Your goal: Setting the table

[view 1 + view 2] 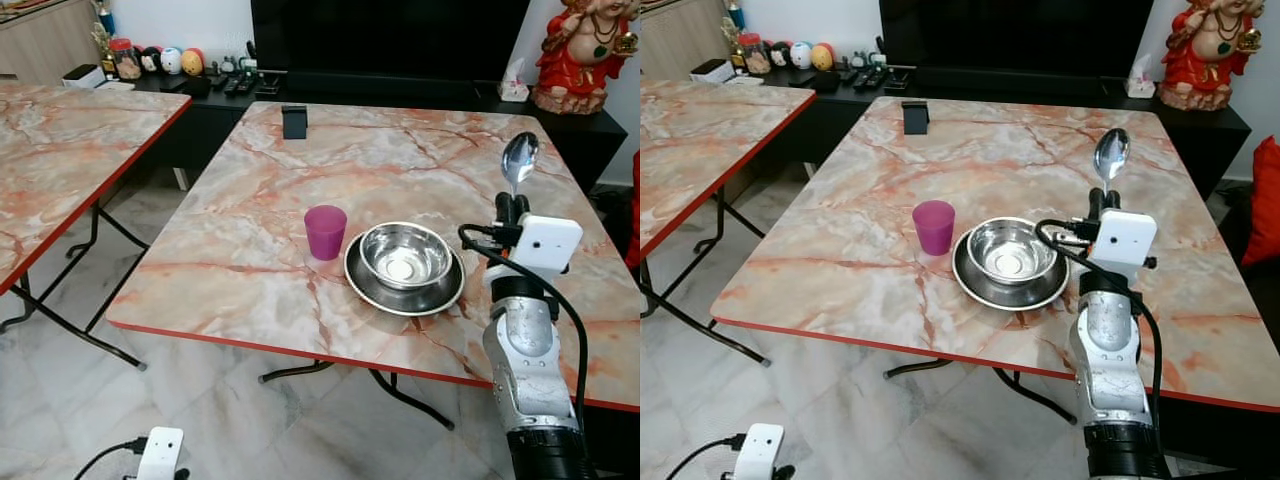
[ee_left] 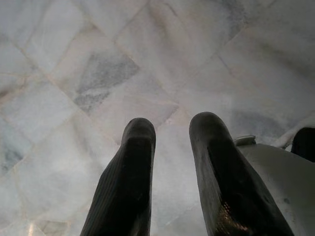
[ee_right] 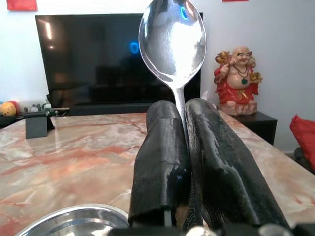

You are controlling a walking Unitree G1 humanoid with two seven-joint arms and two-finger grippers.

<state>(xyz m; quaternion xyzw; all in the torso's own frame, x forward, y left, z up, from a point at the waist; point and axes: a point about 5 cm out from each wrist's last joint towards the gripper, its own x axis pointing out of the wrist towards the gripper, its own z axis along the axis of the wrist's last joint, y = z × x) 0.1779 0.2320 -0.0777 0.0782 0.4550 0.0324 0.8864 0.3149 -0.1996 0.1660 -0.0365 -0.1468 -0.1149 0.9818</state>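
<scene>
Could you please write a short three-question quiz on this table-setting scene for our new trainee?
1. True or false: the right gripper holds a spoon upright.
2. What does the steel bowl sit on? A) the plate B) the bare table C) the cup
3. Fill in: the purple cup stands on the bowl's ____ side.

Key: 1 true; 2 A; 3 left. The left gripper hangs open above the floor.
</scene>
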